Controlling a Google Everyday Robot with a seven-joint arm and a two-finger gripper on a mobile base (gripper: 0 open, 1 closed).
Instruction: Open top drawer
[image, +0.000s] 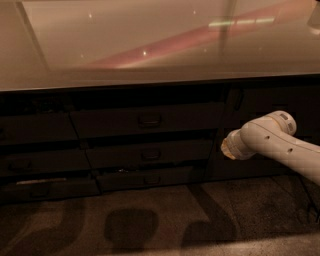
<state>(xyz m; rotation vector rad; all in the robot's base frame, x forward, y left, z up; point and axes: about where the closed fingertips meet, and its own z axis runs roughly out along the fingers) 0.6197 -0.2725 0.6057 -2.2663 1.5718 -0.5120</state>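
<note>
Dark grey and flat, the top drawer (112, 121) is sitting shut under the glossy pale desk (150, 50), with its small loop handle (149, 120) facing out at the centre and offering a hold. My smooth, white, rounded arm (270, 145) is reaching in from the right, well apart from that handle. My fingers are lying outside this view, so I cannot tell how wide they are standing. I am judging the pull as not yet begun.

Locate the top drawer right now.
Camera view, centre: the top drawer looks shut, just under the countertop and above the shallower middle drawer. The robot arm hangs to its right, the gripper out of view.
</note>
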